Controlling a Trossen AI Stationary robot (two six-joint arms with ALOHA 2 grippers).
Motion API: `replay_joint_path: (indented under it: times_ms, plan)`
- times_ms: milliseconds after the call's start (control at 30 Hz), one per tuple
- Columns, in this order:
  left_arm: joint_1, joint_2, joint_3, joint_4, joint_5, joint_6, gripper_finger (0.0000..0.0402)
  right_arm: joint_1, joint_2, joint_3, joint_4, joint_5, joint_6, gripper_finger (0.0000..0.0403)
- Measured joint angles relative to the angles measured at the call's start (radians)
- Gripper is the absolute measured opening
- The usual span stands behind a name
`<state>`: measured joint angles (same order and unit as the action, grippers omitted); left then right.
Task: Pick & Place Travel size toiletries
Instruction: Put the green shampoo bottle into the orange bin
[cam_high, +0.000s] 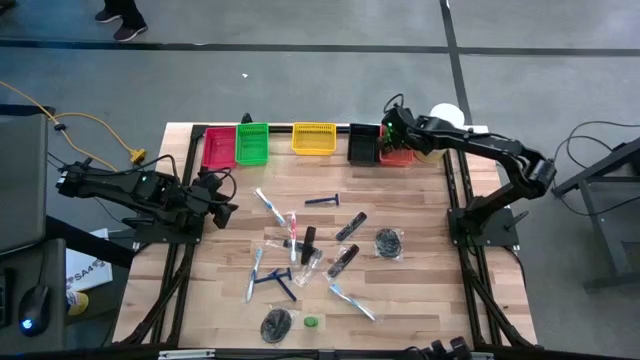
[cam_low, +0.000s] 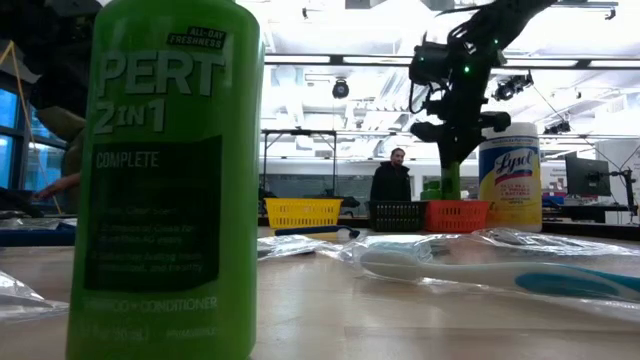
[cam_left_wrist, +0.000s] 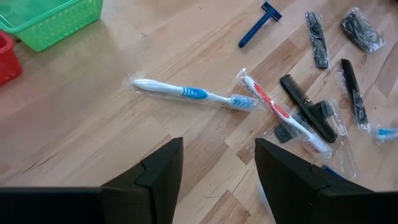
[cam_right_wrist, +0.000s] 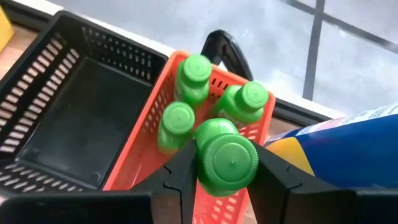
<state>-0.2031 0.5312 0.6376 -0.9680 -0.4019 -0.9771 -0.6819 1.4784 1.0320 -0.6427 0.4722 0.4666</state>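
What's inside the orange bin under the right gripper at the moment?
In the orange bin, three green bottles stand upright with caps up. The right gripper holds a fourth green bottle above them, and that hides the bin floor beneath it.

We see a grey floor (cam_high: 320, 80) around the wooden table (cam_high: 420, 290), crossed by dark lines. At the far edge of the high view a person's shoes (cam_high: 120, 22) stand on it. A yellow cable (cam_high: 95, 125) trails past the table's left side, well away from a computer mouse (cam_high: 30, 305). In the low view the room behind has a white ceiling with bright lights (cam_low: 330, 45), and a person (cam_low: 392, 182) stands there, perhaps by a desk.
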Motion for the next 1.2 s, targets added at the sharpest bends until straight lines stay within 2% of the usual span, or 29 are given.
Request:
replay_joint_path:
  times_ms: [600,800,967,1200]
  plan:
    - [0.0,0.0,0.0,0.0,-0.002,-0.005,0.0193,0.016,0.01,0.0,0.001,0.007,0.188,0.0105]
    - [0.0,0.0,0.0,0.0,-0.002,0.0,0.0193,0.032,0.011,-0.001,-0.007,-0.018,0.213,0.0105]
    - [0.0,0.0,0.0,0.0,-0.003,0.001,0.0193,0.043,0.014,-0.003,-0.052,-0.066,0.323,0.0105]
    - [0.0,0.0,0.0,0.0,-0.004,0.003,0.0193,0.046,0.018,-0.006,-0.056,-0.03,0.368,0.0105]
